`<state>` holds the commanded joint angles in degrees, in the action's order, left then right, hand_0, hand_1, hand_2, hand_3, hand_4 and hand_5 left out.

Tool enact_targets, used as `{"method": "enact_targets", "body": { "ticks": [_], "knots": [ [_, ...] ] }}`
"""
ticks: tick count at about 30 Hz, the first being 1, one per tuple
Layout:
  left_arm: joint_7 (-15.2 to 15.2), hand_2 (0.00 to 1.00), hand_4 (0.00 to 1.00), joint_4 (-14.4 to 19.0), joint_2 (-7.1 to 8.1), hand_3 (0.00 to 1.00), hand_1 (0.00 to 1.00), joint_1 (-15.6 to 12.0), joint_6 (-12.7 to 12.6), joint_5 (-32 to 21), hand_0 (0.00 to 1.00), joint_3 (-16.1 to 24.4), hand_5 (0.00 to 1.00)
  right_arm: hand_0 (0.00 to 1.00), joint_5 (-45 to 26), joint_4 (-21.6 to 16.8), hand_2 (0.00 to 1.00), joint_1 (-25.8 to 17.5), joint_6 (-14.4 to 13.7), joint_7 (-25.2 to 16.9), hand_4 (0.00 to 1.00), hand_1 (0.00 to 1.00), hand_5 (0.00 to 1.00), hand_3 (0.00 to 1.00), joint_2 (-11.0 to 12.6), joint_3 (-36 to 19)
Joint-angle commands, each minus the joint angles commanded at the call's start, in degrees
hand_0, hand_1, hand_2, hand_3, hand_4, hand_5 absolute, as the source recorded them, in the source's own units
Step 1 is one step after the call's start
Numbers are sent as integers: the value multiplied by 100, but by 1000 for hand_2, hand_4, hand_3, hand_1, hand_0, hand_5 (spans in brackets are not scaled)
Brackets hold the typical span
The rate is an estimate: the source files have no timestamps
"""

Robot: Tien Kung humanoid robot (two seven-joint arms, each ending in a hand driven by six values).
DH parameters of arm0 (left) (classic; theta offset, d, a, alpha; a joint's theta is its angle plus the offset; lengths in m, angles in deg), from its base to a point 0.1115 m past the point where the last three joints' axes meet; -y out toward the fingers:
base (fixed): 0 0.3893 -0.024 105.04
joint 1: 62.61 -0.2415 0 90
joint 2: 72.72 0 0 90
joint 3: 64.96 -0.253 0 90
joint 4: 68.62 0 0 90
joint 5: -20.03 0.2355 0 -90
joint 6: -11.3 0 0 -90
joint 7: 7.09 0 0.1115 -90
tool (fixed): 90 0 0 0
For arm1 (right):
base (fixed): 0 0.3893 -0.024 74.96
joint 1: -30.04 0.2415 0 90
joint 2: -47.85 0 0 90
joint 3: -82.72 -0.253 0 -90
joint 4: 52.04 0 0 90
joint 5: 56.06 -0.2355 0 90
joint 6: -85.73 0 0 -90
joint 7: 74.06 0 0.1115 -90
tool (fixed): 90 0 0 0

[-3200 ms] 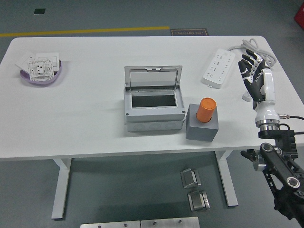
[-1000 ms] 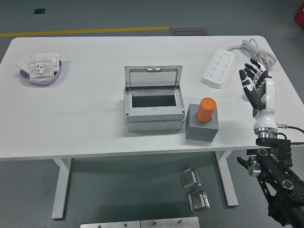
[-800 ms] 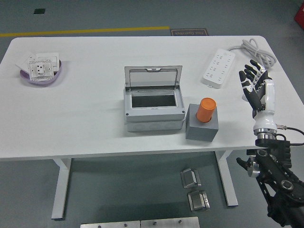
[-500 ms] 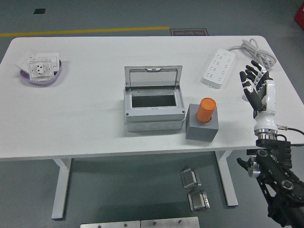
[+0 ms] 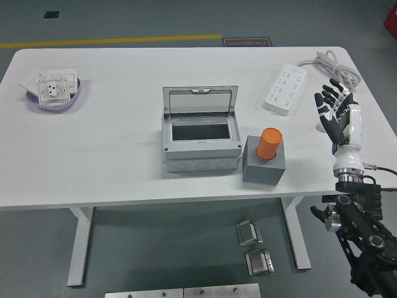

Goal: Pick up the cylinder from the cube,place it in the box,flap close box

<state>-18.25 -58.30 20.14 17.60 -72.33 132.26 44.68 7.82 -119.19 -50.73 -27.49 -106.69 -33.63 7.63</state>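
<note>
Just beyond our fingertips we see a white power strip (image 5: 285,87) with its coiled cable (image 5: 330,64); far across lies a purple bowl (image 5: 54,98) holding socket plates (image 5: 53,86).

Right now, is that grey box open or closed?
Open. The grey box has its clear flap standing up at the back, and the dark opening in its top shows, with nothing visible inside.

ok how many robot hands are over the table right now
1. The right hand is raised, fingers spread, over the table's right edge, just right of the power strip. The left hand is out of view.
</note>
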Motion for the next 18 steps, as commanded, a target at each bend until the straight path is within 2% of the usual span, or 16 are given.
{"method": "enact_targets", "body": {
  "ticks": [11, 18],
  "knots": [
    [6, 541, 480, 0, 73, 589, 581, 15, 12, 105, 630, 75, 42, 778, 15, -42, 760, -5, -5, 36, 927, 763, 543, 798, 52, -56],
    [4, 541, 482, 0, 66, 590, 581, 13, 16, 134, 630, 106, 39, 778, 89, -155, 760, -49, -15, 80, 926, 762, 542, 797, 65, -111]
  ]
}}
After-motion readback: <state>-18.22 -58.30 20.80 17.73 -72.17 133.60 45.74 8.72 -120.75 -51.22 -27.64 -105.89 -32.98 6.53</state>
